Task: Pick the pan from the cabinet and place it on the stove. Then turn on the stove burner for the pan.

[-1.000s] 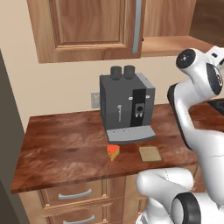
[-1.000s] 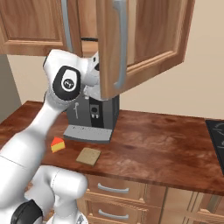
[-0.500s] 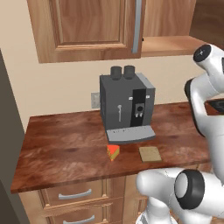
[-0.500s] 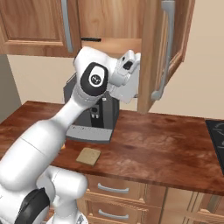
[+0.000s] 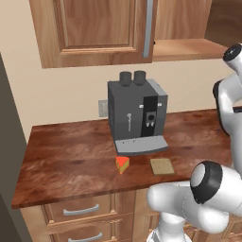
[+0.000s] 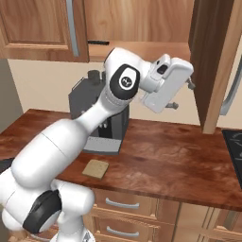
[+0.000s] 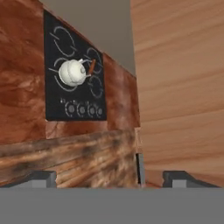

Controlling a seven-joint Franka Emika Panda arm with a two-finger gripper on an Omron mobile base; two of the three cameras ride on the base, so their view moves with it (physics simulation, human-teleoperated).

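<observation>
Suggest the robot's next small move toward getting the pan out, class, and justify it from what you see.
Probably swing the hand back toward the cabinet opening and reach in over the shelf. The door stands open, the hand is open and holds nothing, and a thin black handle pokes out at the shelf's left end, likely the pan's. The hand camera faces the stove instead.

Brown wooden countertop (image 5: 71,156), grey coffee machine (image 5: 136,116), orange wedge (image 5: 122,164), tan square (image 5: 162,166) just beside

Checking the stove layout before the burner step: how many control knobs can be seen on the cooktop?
4. In the hand view they sit in one row along the stove's near edge: knob one, knob two, knob three, knob four. None appears hidden.
</observation>
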